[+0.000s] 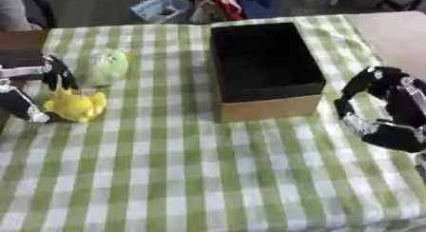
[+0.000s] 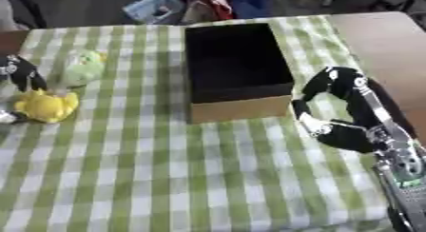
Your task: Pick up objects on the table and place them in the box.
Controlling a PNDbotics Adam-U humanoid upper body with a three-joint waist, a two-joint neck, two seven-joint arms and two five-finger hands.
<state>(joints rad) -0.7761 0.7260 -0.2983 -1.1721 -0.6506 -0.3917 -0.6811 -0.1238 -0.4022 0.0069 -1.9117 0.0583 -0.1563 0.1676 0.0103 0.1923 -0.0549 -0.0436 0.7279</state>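
The left hand (image 1: 33,91) curls round the soft yellow plush toy (image 1: 76,105); the open brown cardboard box (image 1: 265,70) lies well to its right. The right hand (image 2: 341,107), curled and empty, hangs beside the box.

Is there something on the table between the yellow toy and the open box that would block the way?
Nothing visible does. Between the yellow plush toy at the left hand and the open cardboard box lies only bare checked tablecloth. The pale green plush toy lies behind the yellow one, off that line.
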